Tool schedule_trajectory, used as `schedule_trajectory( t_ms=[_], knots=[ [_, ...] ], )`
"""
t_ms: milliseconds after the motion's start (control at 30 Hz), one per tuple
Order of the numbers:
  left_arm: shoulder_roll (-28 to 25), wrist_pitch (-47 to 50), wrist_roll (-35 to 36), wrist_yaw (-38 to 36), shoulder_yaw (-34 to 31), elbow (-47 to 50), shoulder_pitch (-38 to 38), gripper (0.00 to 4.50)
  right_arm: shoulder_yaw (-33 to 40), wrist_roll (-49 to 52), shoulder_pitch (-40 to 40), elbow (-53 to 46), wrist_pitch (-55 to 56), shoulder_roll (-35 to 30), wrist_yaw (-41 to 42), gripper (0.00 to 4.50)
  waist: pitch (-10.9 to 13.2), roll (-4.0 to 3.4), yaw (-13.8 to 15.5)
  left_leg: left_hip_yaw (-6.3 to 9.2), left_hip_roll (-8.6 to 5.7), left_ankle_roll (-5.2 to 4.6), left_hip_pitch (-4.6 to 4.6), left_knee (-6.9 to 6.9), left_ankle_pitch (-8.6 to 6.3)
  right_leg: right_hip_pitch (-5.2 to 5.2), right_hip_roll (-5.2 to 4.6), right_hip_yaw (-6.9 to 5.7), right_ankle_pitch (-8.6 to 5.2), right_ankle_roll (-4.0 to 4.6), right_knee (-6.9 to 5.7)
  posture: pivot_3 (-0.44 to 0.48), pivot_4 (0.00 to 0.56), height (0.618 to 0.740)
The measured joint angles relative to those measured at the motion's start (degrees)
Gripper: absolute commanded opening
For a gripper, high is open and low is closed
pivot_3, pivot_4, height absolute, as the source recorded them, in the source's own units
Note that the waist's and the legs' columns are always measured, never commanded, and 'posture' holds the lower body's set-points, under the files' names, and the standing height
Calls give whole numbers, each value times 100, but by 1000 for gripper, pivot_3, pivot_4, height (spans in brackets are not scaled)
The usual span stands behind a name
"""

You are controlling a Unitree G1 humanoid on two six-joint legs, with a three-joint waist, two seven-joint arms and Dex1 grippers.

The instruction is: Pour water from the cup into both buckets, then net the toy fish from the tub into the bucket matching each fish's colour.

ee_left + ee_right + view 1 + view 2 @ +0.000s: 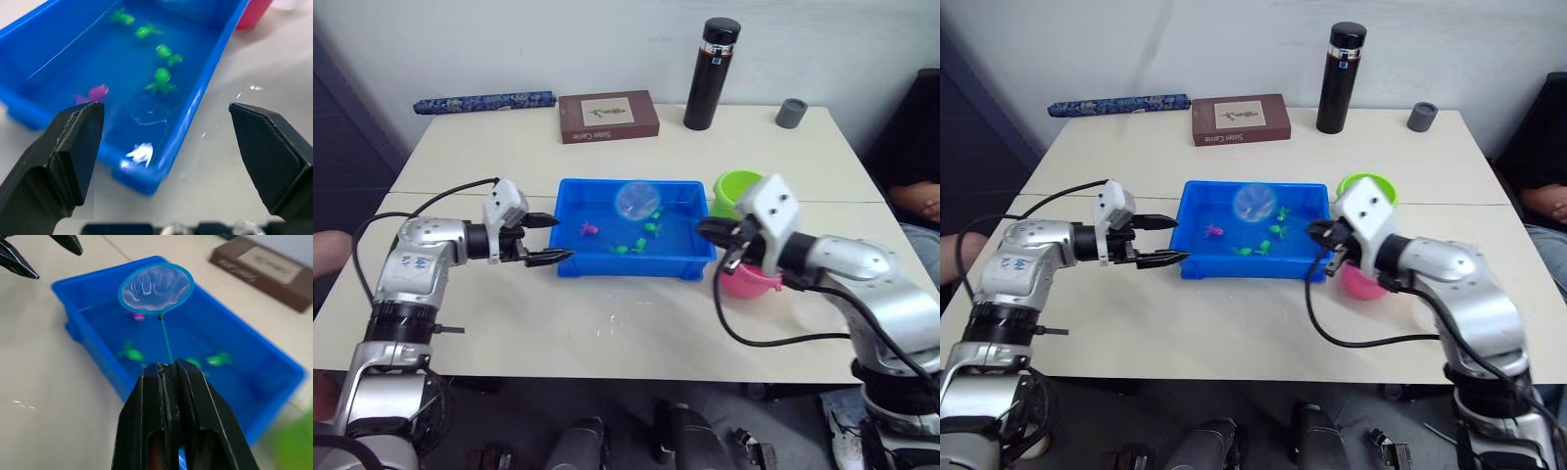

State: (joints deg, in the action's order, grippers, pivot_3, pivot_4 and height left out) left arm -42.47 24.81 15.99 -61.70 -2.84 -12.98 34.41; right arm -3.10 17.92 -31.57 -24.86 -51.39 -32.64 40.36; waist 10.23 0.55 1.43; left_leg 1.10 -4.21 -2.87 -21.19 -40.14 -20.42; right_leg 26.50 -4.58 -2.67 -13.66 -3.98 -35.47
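The blue tub sits mid-table holding water and toy fish: one pink and several green. My right gripper is shut on the thin handle of the net, whose blue-rimmed hoop hangs over the tub's far side, above the water. In the right wrist view the net looks empty. The green bucket stands by the tub's right end, with the pink bucket in front of it, partly behind my right arm. My left gripper is open at the tub's left end. The cup is partly hidden behind my right arm.
A black flask, a grey cup, a brown box and a blue patterned roll line the table's far side. Water drops lie in front of the tub. A person sits at the right edge.
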Motion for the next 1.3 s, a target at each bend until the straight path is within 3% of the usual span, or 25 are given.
schedule_trajectory(
  t_ms=[133, 400, 900, 1300],
  knots=[
    [-302, 408, 143, 298, -454, 667, -563, 4399, -507, 7, -398, 957, -7, 263, 85, 0, 0, 0, -2, 2, 1, -1, 0, 2, 0, 1, 2, -2, 0, 0, 0, 0, 150, 740],
    [-361, 847, 348, 705, -782, 1454, -995, 4399, -961, -110, -928, 2265, 269, 436, 407, 0, 0, 0, -67, -1, 4, 1, 2, 9, 0, 6, 5, -1, 0, 1, -2, 0, 150, 740],
    [-361, 955, 498, 1017, -805, 1675, -1065, 4399, -1641, -992, -1662, 3771, 1415, 672, 821, 0, 0, -1, -168, -2, 4, 3, 4, 10, -1, 8, 5, -4, -1, 2, -2, 0, 150, 740],
    [-359, 870, 535, 1091, -803, 1567, -965, 4399, -1663, -1388, -2011, 4442, 1773, 696, 952, 0, 0, -2, -168, -3, 4, 4, 4, 10, -1, 7, 5, -4, -1, 2, -2, 0, 150, 740]
  ],
)
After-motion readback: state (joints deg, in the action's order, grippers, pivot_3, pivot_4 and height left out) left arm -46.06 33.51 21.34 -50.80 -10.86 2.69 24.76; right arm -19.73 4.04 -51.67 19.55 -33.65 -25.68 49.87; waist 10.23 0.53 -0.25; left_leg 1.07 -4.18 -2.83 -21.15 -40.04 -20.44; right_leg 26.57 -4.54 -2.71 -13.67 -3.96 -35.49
